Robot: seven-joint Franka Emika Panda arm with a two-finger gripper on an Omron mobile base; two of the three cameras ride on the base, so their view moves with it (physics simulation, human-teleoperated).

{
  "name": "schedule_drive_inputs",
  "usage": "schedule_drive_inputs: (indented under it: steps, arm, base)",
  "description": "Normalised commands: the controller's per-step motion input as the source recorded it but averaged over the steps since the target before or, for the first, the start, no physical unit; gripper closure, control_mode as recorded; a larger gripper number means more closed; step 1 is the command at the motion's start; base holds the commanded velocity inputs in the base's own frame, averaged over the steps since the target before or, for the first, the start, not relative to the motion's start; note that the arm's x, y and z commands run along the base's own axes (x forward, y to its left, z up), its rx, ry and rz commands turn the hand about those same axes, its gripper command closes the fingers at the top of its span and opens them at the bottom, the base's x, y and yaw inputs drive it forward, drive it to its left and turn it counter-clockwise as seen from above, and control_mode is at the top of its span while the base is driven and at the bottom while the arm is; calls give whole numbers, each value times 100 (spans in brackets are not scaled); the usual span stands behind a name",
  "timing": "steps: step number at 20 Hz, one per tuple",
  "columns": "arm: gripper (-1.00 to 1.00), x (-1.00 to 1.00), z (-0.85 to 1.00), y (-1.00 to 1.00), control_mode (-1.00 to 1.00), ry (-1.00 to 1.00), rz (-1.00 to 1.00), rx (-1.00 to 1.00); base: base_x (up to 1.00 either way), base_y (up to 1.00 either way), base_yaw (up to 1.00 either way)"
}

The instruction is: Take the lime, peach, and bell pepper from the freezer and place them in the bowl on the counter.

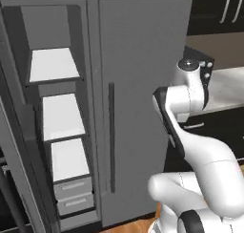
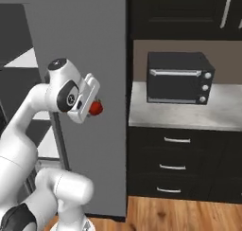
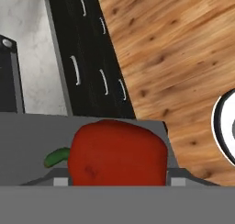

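Gripper [image 2: 94, 108] pinching bell pepper [image 3: 118, 153], left-centre of right base frame, beside freezer [image 1: 138, 60] door. Grip depth hard to judge; pepper probably slips if arm swings fast toward counter [image 2: 184, 114] at right.

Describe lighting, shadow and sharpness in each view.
Left base view: flat, even light, white freezer shelves bright, edges slightly soft. Right base view: dim, dark cabinets, no glare. Hand view: bell pepper close and matte between the jaws, floor grain sharp, no blur.
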Motion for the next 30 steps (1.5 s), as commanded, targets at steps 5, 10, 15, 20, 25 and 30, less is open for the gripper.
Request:
schedule_drive_inputs:
  steps: [5, 10, 15, 20, 25, 30]
  arm:
    - [100, 0, 0, 0, 100, 0, 0, 0]
    - [100, 0, 0, 0, 100, 0, 0, 0]
    - [100, 0, 0, 0, 100, 0, 0, 0]
    - [100, 0, 0, 0, 100, 0, 0, 0]
    - [100, 0, 0, 0, 100, 0, 0, 0]
    - [100, 0, 0, 0, 100, 0, 0, 0]
  base:
    - [69, -100, 0]
    - [-5, -100, -9]
    - [0, -100, -20]
    - [0, -100, -25]
    - [5, -100, -31]
    - [56, -100, -23]
